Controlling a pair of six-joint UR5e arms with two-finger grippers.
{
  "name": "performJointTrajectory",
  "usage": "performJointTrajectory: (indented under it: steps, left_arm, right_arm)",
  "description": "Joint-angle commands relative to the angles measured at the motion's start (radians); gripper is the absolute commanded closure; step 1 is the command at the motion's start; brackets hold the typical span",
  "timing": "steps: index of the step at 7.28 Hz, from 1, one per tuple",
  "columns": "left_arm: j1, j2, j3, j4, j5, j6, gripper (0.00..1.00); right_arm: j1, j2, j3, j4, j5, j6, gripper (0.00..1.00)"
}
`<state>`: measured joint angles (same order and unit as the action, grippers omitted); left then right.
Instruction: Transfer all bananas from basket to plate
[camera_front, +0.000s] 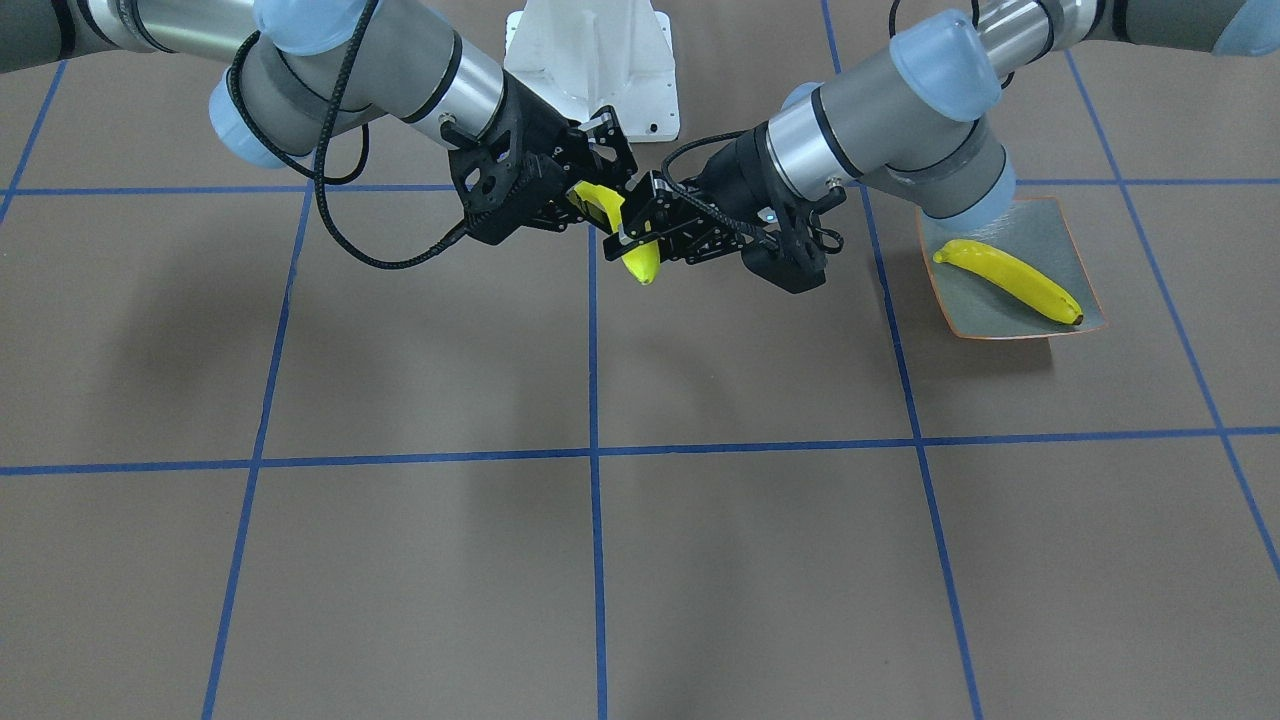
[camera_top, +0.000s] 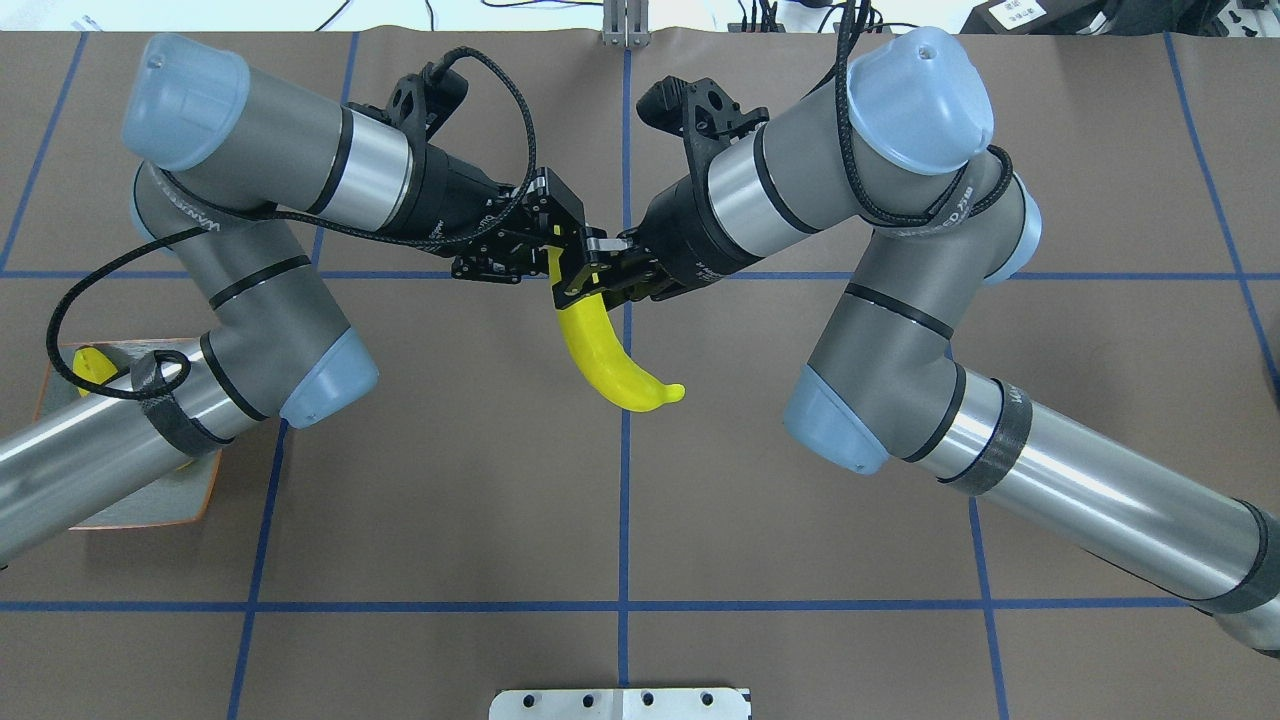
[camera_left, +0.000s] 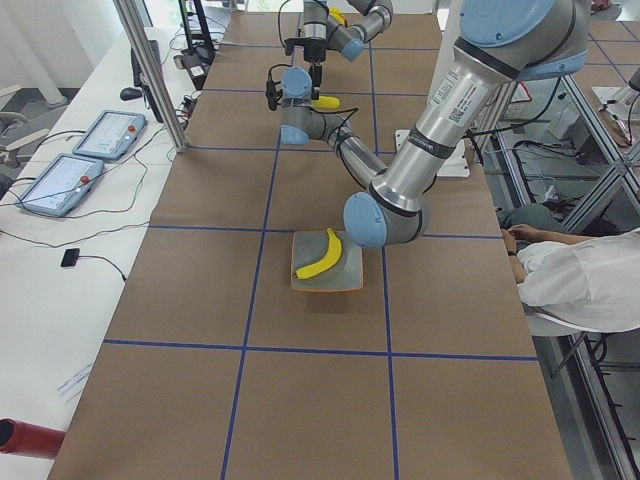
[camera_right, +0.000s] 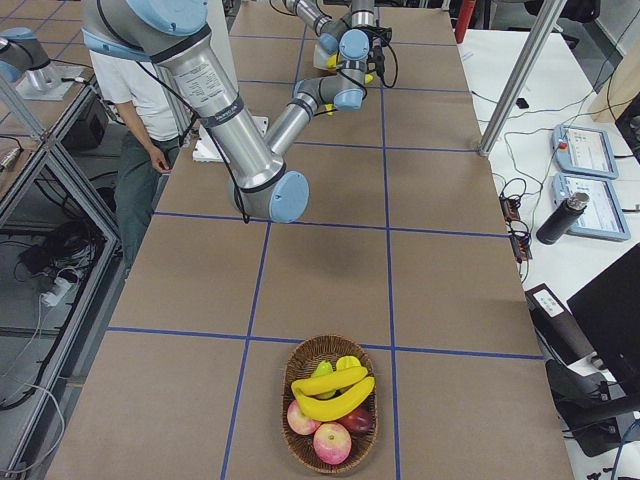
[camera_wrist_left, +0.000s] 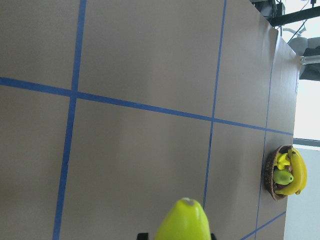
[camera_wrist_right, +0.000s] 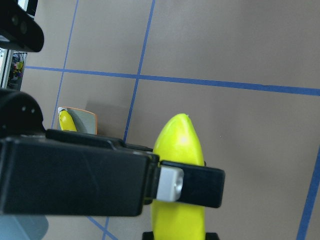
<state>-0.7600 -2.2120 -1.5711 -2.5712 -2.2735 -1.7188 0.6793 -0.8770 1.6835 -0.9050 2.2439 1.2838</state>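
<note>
Facing the robot, we see the right gripper (camera_front: 598, 200) and the left gripper (camera_front: 637, 225) meet nose to nose above the middle of the table (camera_front: 400, 350). Both pairs of jaws are closed on the lifted banana (camera_front: 643, 262). Well off on the left arm's side, the plate (camera_front: 1060, 235) carries the plated banana (camera_front: 1010, 280).

From overhead, the left gripper (camera_top: 560, 255) and right gripper (camera_top: 598, 270) pinch the same end of the lifted banana (camera_top: 600, 350). Its long axis slants down and away from the jaws, and the free tip curls toward the right arm's side. The plate (camera_top: 150, 505) lies under the left forearm, so the left arm is the nearer carrier (we judge the right jaws must release first). White lettering on the arms' cable bands is too small for us to read.

From the left end, the plate (camera_left: 345, 275) and plated banana (camera_left: 322, 258) sit near us. The grippers are far off and small.

From the right end, the basket (camera_right: 284, 410) holds the basket bananas (camera_right: 330, 395) above some apples (camera_right: 332, 442), well apart from the handover.

The left wrist view shows only the lifted banana's tip (camera_wrist_left: 182, 220) at the bottom edge, with the basket (camera_wrist_left: 268, 172) distant.

In the right wrist view, the lifted banana (camera_wrist_right: 180, 150) rises from the bottom edge. One finger of the left gripper (camera_wrist_right: 192, 186) is clamped across it, and the plate (camera_wrist_right: 86, 120) lies beyond. We can read no brand anywhere.
</note>
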Motion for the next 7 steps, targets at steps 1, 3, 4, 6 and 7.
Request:
performJointTrajectory:
  steps: [1,3,4,6,7]
  left_arm:
    - [-0.001,0.003,0.003,-0.007,0.0,-0.008,1.0]
    - [-0.007,0.017,-0.001,-0.012,-0.003,-0.002,1.0]
    - [-0.015,0.079,-0.033,-0.048,-0.008,-0.002,1.0]
    - [-0.068,0.269,-0.055,-0.229,-0.058,-0.001,1.0]
    - [-0.129,0.329,-0.055,-0.263,-0.122,-0.002,1.0]
  right_arm:
    - [0.002,-0.022,0.002,0.069,0.0,0.0,0.0]
    - [0.012,-0.098,0.042,0.115,0.003,0.002,0.0]
    - [0.032,-0.156,0.059,0.167,0.003,0.005,0.0]
    - [0.09,-0.186,0.059,0.172,0.0,0.087,0.0]
    - [0.129,-0.23,0.059,0.175,0.003,0.088,0.0]
